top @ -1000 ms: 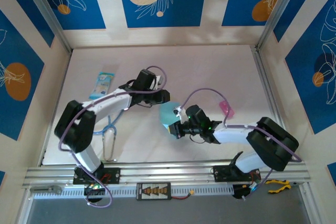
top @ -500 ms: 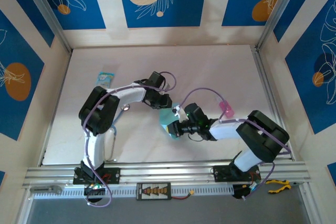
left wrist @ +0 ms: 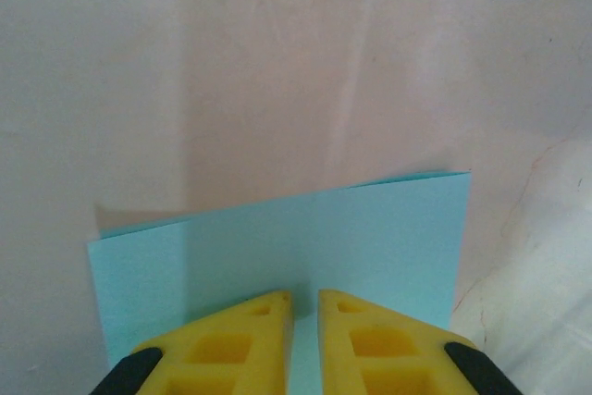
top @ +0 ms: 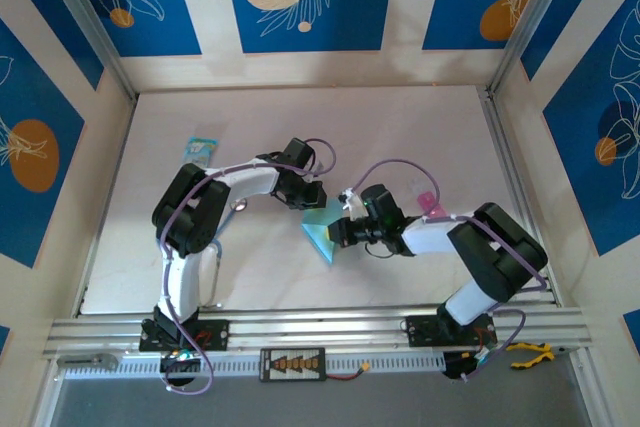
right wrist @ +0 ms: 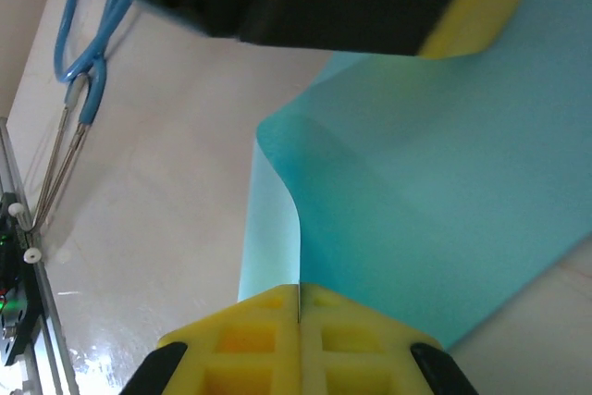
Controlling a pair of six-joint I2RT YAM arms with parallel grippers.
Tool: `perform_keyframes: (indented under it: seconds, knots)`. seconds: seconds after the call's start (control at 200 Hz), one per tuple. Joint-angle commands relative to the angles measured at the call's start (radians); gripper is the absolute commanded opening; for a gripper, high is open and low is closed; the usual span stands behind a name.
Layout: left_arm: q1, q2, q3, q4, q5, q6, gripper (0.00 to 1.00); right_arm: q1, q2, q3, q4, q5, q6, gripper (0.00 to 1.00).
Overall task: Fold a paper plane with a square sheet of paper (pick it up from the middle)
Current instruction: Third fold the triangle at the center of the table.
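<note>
Pale table [top: 420,137]; right arm [top: 440,235] crooked inward, right claw [right wrist: 298,293] pinching paper [right wrist: 416,191].

square sheet of paper [top: 322,231] | light-blue | curled over, half-folded | centre of table [top: 420,137]

Blue-and-white printed packet [top: 204,147] far left on pale table [top: 400,127], small pink item [top: 428,203], blue stethoscope [right wrist: 74,79]
</note>
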Motion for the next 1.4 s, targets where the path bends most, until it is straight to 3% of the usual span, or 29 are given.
perform_keyframes:
  seconds: [0.0,0.68,1.396]
  knots:
    - [0.002,0.023,-0.022,-0.01,-0.003,0.002,0.16,-0.011,0.021,0.029,-0.042,-0.016,-0.035,0.0]
    - [0.002,-0.046,-0.116,0.076,-0.017,-0.084,0.16,-0.001,0.008,0.03,-0.101,-0.069,-0.012,0.0]
    - [0.002,-0.069,-0.151,0.098,-0.02,-0.097,0.16,0.012,0.045,0.048,-0.122,0.005,-0.035,0.0]
